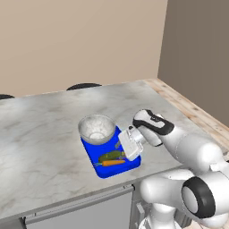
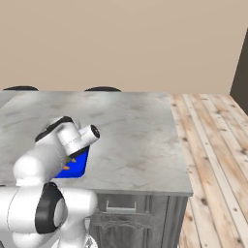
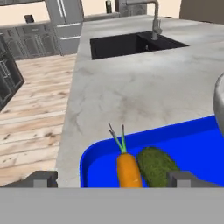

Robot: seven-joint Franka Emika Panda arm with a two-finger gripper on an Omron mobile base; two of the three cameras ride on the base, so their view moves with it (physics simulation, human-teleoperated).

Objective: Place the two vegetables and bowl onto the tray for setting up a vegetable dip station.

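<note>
carrot (image 3: 128, 170) and cucumber (image 3: 156, 166) lie side by side, touching, on the blue tray (image 3: 183, 139); we see the bowl (image 1: 97, 129) on its far end. our gripper (image 3: 113, 179) hovers low over them, fingers spread wide, holding nothing. hand view adds a sink (image 3: 131, 43).

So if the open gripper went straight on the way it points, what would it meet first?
Probably the slim orange carrot and dark green cucumber, side by side on the flat blue tray between its tips; depth is unclear.
</note>
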